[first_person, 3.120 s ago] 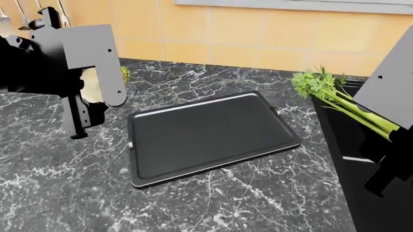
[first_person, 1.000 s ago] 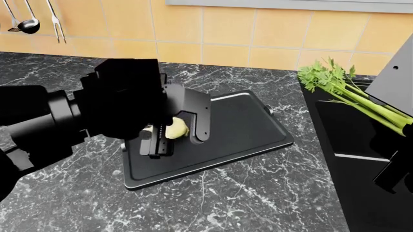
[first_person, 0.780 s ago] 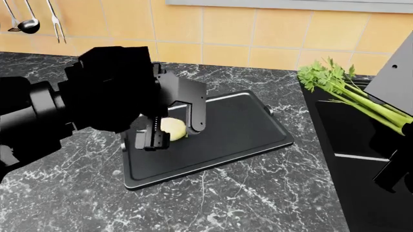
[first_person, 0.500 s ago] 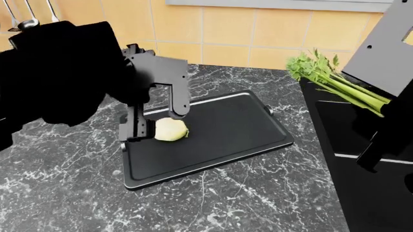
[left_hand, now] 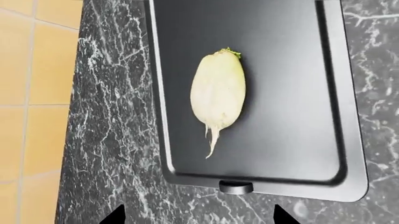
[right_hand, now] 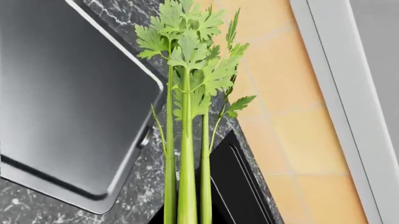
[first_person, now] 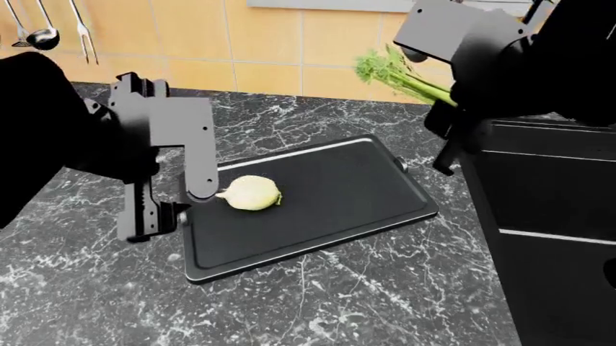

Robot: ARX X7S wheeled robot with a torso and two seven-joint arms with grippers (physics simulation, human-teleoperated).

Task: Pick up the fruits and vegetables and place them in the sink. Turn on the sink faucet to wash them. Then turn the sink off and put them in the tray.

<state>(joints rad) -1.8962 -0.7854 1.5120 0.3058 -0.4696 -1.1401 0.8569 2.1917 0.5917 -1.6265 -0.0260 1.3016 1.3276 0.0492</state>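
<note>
While the bulb (first_person: pixel 251 193) lies on the tray (first_person: pixel 356 209), in the left part of it near the left rim, the left gripper (first_person: pixel 169 180) hangs at the left side of the head view with its two fingers spread apart and nothing between them. One finger (first_person: pixel 200 162) is just beside the thin root end of the bulb, but the view does not settle whether they touch. The other finger (first_person: pixel 140 209) stands over the dark marble counter (first_person: pixel 337 303), outside the tray. In the left wrist view the bulb (left_hand: pixel 217 93) rests alone on the tray (left_hand: pixel 299 154), its root tail pointing toward the small handle on the tray's short edge, and only the two finger tips show at the lower edge of the frame, wide apart.

In the upper right of the head view, the right gripper (first_person: pixel 452 94) holds the celery stalk (first_person: pixel 399 78), closed on its stems, high above the counter and in front of the yellow tile wall (first_person: pixel 270 43). The leafy top points to the left. The right wrist view shows the celery (right_hand: pixel 187 116) coming straight out from the camera, with the tray corner (right_hand: pixel 68 121) below it on one side. The black sink (first_person: pixel 549 216) fills the right side of the head view.
</note>
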